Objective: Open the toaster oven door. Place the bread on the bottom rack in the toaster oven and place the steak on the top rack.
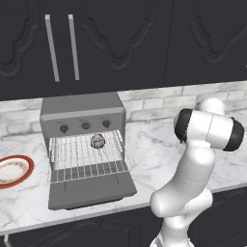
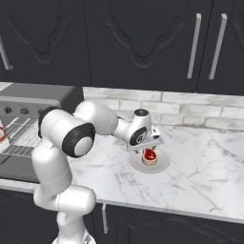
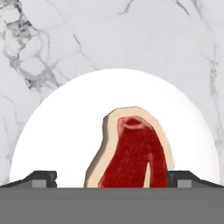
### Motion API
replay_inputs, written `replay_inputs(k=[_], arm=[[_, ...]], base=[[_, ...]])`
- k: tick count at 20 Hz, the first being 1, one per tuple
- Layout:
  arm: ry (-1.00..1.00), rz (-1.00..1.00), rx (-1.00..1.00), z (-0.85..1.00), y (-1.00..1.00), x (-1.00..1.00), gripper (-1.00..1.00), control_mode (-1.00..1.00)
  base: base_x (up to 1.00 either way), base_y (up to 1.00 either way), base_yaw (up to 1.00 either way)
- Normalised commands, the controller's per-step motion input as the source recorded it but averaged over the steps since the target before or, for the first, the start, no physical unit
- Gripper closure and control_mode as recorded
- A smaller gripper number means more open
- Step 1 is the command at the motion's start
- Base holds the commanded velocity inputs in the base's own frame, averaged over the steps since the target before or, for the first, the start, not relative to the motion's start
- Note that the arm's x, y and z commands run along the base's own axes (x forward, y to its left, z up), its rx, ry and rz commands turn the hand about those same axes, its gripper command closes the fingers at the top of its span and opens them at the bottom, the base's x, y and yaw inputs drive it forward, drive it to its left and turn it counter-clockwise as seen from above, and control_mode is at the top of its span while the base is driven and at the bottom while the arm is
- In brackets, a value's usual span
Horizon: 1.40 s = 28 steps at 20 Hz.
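pincer (image 3: 112,177) fingers spread wide, straddling steak (image 3: 131,153) on plate (image 3: 57,131).

A: What runs overhead?
B: Dark upper cabinets (image 1: 120,38) with carved panel doors and long silver bar handles (image 1: 50,47).
A: And lower down?
B: A pale stone-brick backsplash (image 2: 190,112), a white grey-veined marble counter (image 2: 200,176), then dark base cabinets (image 2: 157,224).

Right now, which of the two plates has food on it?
The plain white plate right of the toaster oven: the steak lies on it, under the open tool. The red-rimmed plate left of the oven is bare.
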Motion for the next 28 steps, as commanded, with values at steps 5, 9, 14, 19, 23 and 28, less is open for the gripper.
replay_inputs(k=[5,9,14,19,23,28], arm=[[0.00,0.03,0.00,-0.16,-0.11,0.23,-1.00,-1.00],[0.01,0.02,0.00,-0.20,-0.07,0.17,-1.00,-1.00],[0.01,0.02,0.00,-0.21,-0.01,0.15,-1.00,-1.00],[0.02,0.01,0.00,-0.20,-0.03,0.15,-1.00,-1.00],[0.03,0.00,0.00,-0.19,-0.08,0.06,-1.00,-1.00],[0.05,0.00,0.00,-0.14,-0.03,0.00,1.00,-1.00]], base=[[0.00,0.00,0.00],[0.00,0.00,0.00],[0.00,0.00,0.00],[0.00,0.00,0.00],[0.00,0.00,0.00],[0.00,0.00,0.00]])
